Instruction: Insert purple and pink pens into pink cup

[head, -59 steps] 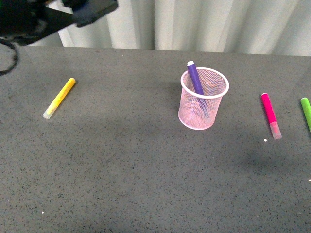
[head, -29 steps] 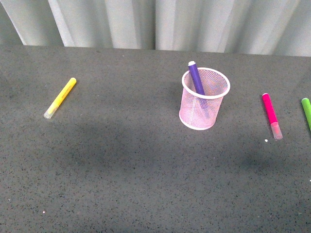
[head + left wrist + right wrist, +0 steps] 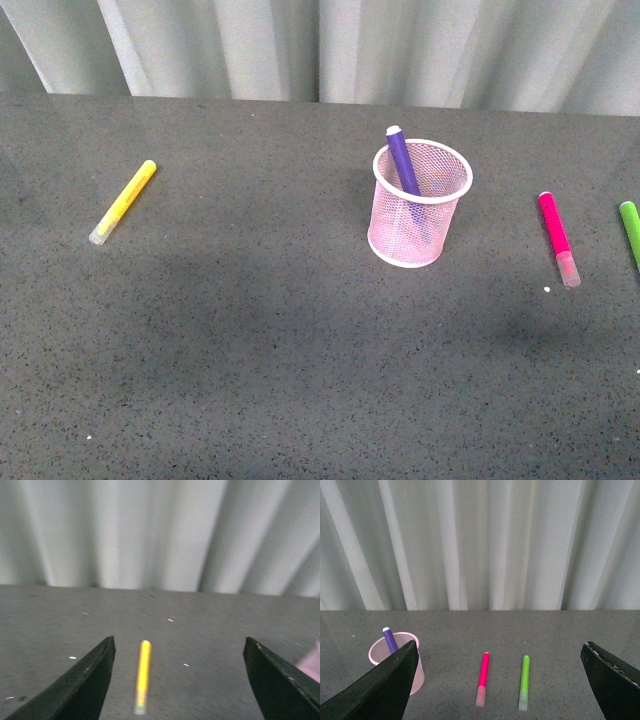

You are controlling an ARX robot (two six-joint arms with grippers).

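Observation:
The pink cup [image 3: 420, 202] stands upright at the table's middle, and the purple pen [image 3: 402, 160] leans inside it with its end above the rim. On the tabletop to the cup's right lies the pink pen [image 3: 558, 238]. Neither arm appears in the front view. My right gripper [image 3: 500, 652] is open and empty; ahead of it the right wrist view shows the pink pen [image 3: 482, 678], with the pink cup [image 3: 400, 661] and purple pen [image 3: 389, 639] beside one finger. My left gripper [image 3: 180, 645] is open, holding nothing.
A yellow pen [image 3: 122, 202] lies at the table's left, also blurred between the left fingers as the yellow pen [image 3: 143, 682]. A green pen [image 3: 631, 232] lies at the right edge, parallel to the pink pen in the right wrist view [image 3: 523, 682]. A pale curtain [image 3: 320, 50] backs the table.
The left arm, a second ago in the top left corner of the front view, has left the picture. Pens and cup have not moved.

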